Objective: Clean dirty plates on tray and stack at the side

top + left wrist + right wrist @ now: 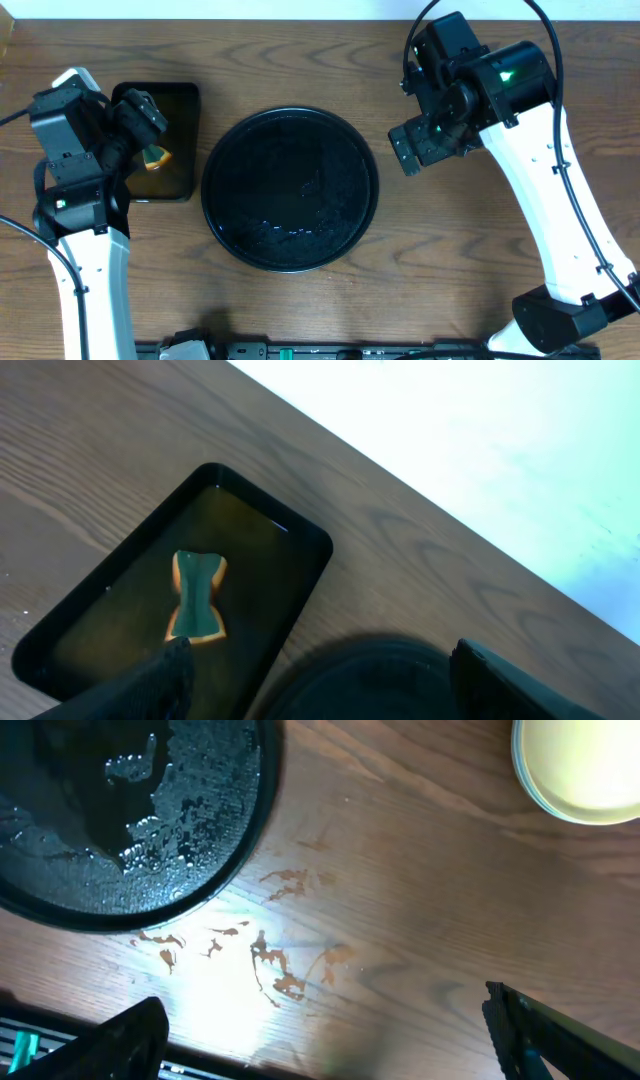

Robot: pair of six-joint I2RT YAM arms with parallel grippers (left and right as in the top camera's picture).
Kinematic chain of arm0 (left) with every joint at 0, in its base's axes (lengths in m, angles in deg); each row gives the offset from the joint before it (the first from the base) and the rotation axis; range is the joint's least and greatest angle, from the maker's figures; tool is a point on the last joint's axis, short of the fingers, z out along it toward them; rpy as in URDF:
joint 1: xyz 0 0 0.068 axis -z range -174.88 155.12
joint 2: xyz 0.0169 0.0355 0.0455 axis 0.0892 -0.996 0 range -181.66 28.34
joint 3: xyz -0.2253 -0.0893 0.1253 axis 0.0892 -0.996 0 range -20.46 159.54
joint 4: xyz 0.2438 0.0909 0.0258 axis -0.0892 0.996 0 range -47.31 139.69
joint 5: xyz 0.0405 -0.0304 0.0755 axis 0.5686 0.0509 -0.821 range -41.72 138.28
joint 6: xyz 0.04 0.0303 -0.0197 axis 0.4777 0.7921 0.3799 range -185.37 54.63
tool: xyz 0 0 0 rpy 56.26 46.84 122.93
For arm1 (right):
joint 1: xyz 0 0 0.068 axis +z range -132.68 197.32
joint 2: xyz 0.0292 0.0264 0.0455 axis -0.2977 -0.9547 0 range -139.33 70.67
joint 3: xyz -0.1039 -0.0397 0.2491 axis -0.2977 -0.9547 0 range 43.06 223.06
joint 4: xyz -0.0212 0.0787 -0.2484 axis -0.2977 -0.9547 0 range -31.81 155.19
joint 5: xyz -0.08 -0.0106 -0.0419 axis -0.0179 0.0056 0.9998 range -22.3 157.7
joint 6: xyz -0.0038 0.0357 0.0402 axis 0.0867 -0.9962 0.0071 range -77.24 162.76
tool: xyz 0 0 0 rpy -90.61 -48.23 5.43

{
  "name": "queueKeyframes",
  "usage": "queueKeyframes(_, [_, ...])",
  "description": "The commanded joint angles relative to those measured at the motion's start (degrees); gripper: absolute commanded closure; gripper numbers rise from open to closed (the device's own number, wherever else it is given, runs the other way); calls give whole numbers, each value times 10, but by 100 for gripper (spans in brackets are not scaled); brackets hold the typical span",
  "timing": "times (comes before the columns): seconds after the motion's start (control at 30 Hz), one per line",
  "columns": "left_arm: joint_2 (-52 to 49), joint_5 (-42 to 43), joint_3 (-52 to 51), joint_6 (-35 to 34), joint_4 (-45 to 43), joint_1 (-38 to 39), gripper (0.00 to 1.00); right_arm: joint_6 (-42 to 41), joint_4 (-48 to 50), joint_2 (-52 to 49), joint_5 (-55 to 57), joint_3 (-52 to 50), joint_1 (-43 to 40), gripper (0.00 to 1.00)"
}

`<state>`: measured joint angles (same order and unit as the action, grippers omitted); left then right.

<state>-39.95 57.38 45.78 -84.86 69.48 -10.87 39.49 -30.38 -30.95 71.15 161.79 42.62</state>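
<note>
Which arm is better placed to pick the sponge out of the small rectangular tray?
Left. The left claw, open, hangs over the rectangular tray with the sponge right by it; the right claw sits on the far side of the round tray.

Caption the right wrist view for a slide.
Open right gripper over orange-brown smears on the table, between the wet black tray and a pale yellow plate.
</note>
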Motion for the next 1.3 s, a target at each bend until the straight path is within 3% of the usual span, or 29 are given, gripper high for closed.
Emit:
queueKeyframes(0.0, [-3,8,4,3,0,-1,17,-3,-4,-2,8,0,-1,1])
queueKeyframes(0.57, [-3,8,4,3,2,-1,17,22,-17,8,-7,0,-43,1])
queueKeyframes(0.73, [-3,8,4,3,2,-1,17,29,8,71,-10,-46,-89,1])
queueKeyframes(0.9, [-3,8,4,3,2,-1,17,30,187,204,-36,-231,-132,1])
queueKeyframes(0.93, [-3,8,4,3,2,-1,17,30,276,273,-57,-333,-156,1])
queueKeyframes(1.07, [-3,8,4,3,2,-1,17,32,454,437,-101,-565,-208,1])
queueKeyframes(1.27, [-3,8,4,3,2,-1,17,31,648,649,-141,-829,-258,1])
